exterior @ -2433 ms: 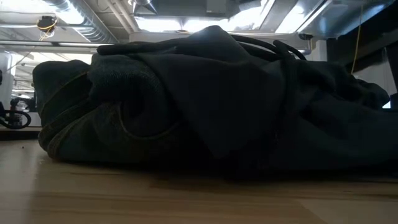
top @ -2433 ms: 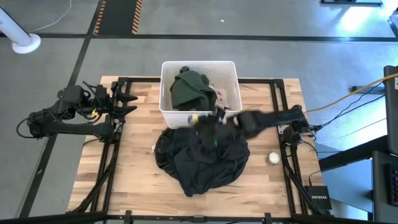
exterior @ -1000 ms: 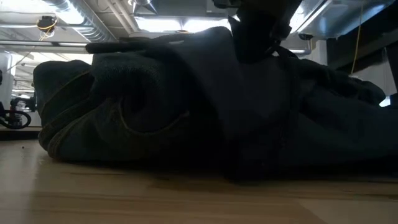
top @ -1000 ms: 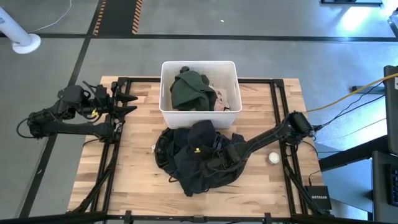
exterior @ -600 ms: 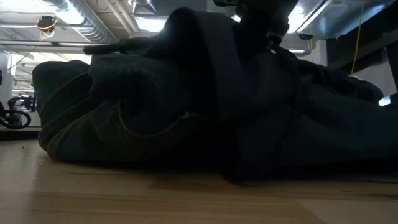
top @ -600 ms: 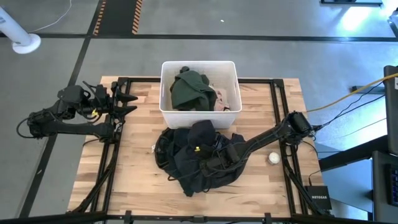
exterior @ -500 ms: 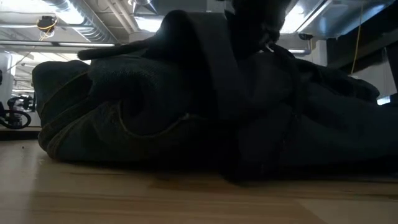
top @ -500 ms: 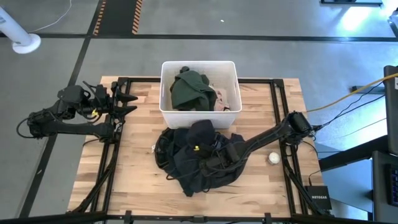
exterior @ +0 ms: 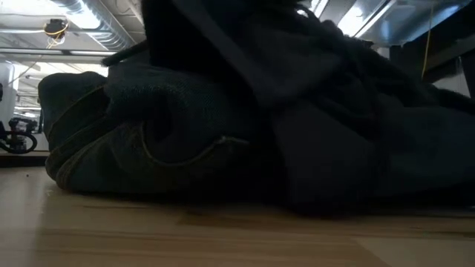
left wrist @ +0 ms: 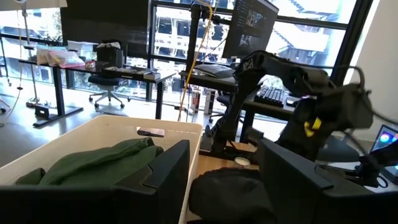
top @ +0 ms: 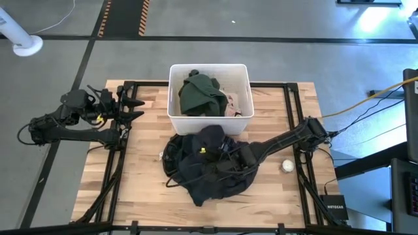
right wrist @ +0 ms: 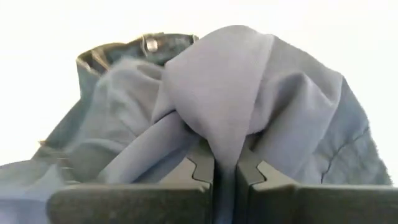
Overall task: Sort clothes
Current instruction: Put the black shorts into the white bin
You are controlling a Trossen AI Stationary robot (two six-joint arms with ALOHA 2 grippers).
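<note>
A heap of dark clothes (top: 210, 171) lies on the middle of the table, and it fills the low view (exterior: 171, 148). Over the heap, my right gripper (right wrist: 225, 163) is shut on a fold of one dark garment (exterior: 245, 44), which rises in a peak above the rest. The gripper shows in the high view (top: 208, 152) too. A dark green garment (top: 198, 95) and a pale pink one (top: 234, 108) lie in the white bin (top: 171, 91). My left gripper (top: 134, 108) waits, open, at the table's left edge, pointing level toward the bin (left wrist: 124, 130). My right gripper pinches a raised fold of the dark garment (right wrist: 225, 146) between its two fingers (right wrist: 202, 167), slanting down from the table's right side. The fabric drapes over the fingertips in a hood-like peak. The garment's lower part still lies on the heap.
A small white roll or tub lies on the wood near the table's right edge. The bin stands just beyond the heap, at the far middle. Black frame rails (top: 117, 163) run along the table's left and right sides. Bare wood shows at the near corners.
My right gripper has risen over the heap, drawing a fold of the dark garment up with it. In the low view that fabric now reaches the picture's top, while the rest of the heap stays on the table.
</note>
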